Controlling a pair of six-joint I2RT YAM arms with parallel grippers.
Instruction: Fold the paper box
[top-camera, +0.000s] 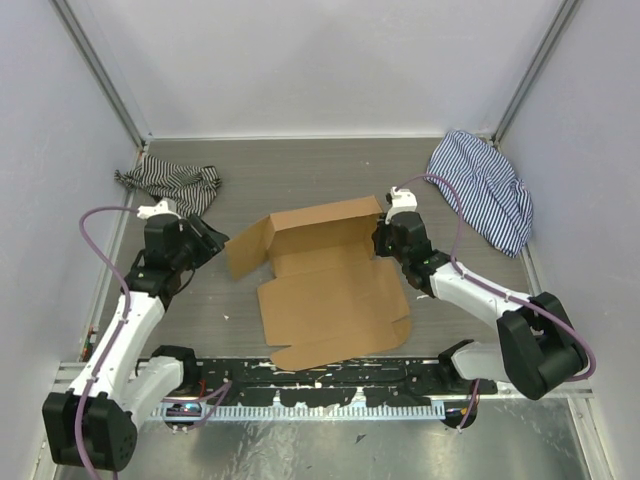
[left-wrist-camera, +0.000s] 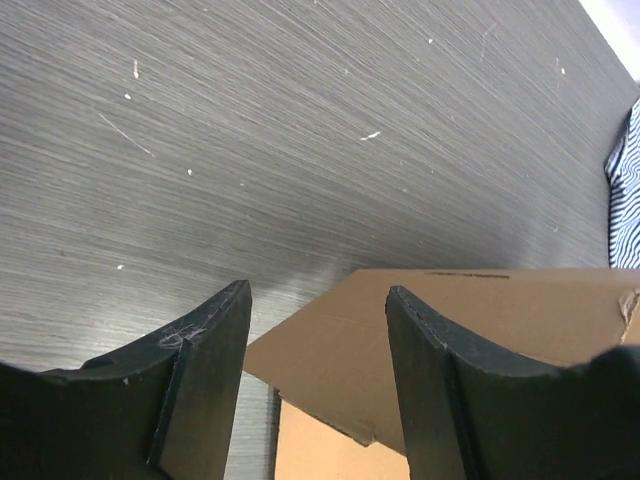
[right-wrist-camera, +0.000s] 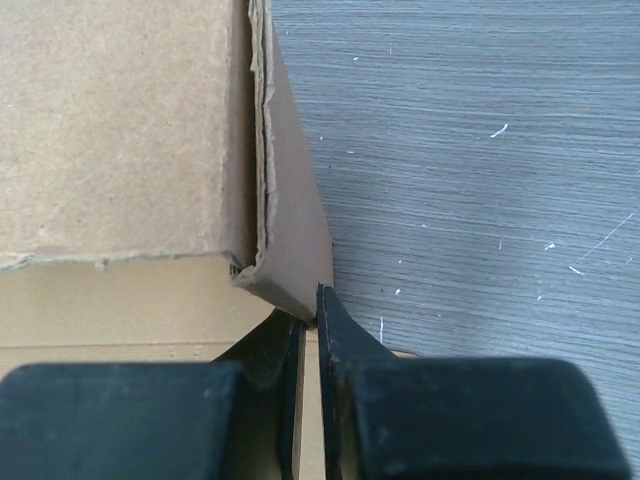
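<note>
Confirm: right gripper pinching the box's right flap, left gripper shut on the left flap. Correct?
Wrong on the left. The left gripper is open, jaws spread, gripping nothing; the left wrist view shows the paper box flap beyond its fingers. The right gripper does pinch the right flap.

bare surface (top-camera: 300, 170) behind the paper box (top-camera: 330, 285), striped cloth (top-camera: 172, 184) blocking far left corner, second cloth (top-camera: 487, 190) far right, walls (top-camera: 300, 60) close around

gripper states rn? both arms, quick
Left gripper: open, holding nothing.
Right gripper: shut on a side flap of the box.
</note>
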